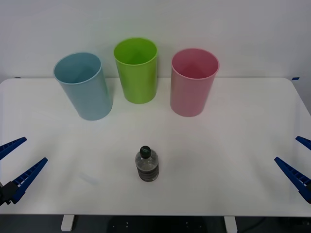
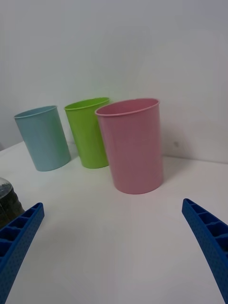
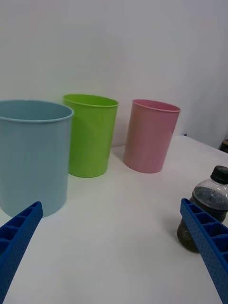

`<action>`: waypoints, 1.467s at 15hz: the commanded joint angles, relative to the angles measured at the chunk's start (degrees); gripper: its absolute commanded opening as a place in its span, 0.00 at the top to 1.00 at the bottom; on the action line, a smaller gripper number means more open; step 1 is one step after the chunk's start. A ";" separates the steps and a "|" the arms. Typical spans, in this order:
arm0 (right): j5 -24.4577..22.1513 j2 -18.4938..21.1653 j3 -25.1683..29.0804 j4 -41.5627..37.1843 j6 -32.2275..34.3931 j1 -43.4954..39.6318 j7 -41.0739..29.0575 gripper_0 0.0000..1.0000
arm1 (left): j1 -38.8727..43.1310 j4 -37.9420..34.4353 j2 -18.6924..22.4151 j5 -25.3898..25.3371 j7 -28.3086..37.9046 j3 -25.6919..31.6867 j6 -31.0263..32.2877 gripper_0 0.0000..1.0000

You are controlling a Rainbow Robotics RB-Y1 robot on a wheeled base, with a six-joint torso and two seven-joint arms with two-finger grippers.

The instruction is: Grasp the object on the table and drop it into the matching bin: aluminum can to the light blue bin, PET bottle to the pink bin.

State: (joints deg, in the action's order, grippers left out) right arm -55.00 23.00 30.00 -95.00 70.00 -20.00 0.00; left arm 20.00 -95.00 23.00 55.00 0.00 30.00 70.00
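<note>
The PET bottle (image 1: 147,165), small and clear with a black cap and dark lower body, stands upright on the white table (image 1: 233,145) near its front edge. Behind it, in the back row, are the light blue bin (image 1: 85,87) on the left and the pink bin (image 1: 192,85) on the right. My left gripper (image 1: 19,162) is open at the table's front left, far from the bottle. My right gripper (image 1: 297,160) is open at the front right. The left wrist view shows the bottle (image 3: 206,204) beside one blue finger, and the right wrist view catches just the bottle's edge (image 2: 8,202).
A lime green bin (image 1: 137,70) stands between the light blue and pink bins. All three bins are upright with open tops near the table's back edge. Bare white tabletop lies between the bottle and the bins. A plain wall is behind.
</note>
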 commanded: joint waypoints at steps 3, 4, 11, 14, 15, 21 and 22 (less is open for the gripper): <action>-0.11 -1.55 -0.47 -0.80 -0.30 -0.74 0.09 0.00 | 0.00 0.00 0.00 0.00 0.00 0.00 0.00 0.00; 0.33 -1.38 -1.52 -2.21 -2.06 -1.97 0.09 0.00 | 0.00 0.00 0.00 0.00 0.00 0.00 0.00 0.00; 0.68 1.43 -8.38 -3.79 -4.26 -3.64 2.37 0.00 | 0.00 0.00 0.00 0.00 0.00 0.00 0.00 0.00; 0.68 3.46 -12.07 -3.79 -4.26 -3.64 3.96 0.00 | 0.00 0.00 0.00 0.00 0.00 0.00 0.00 0.00; 0.68 4.25 -13.39 -3.53 -4.17 -3.38 4.66 0.00 | 0.00 0.00 0.00 0.00 0.00 0.00 0.00 0.00; 0.68 7.15 -19.98 4.03 -0.65 2.42 12.39 0.00 | 0.00 0.00 0.00 0.00 0.00 0.00 0.00 0.00; 0.68 7.50 -20.77 4.82 -0.65 3.04 12.74 0.00 | 0.00 0.00 0.00 0.00 0.00 0.00 0.00 0.00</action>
State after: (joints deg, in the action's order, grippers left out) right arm -54.32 30.21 9.86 -90.86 69.30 -17.48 12.48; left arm 20.00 -95.00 23.00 55.00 0.00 30.00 70.00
